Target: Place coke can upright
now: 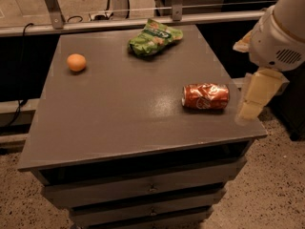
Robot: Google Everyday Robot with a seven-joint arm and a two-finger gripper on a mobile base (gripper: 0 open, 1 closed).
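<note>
Red and dented, the can (206,96) lies on its side on the right part of the grey table (119,118), its long axis running left to right. The gripper (254,97) hangs just right of the can, over the table's right edge close to the near-right corner, apart from the can. Whether it is spread or closed cannot be told. Bare tabletop stretches left of the can and toward the near edge. A fruit (76,62) sits far left and a bag (153,36) lies at the far edge, both well apart from the can.
</note>
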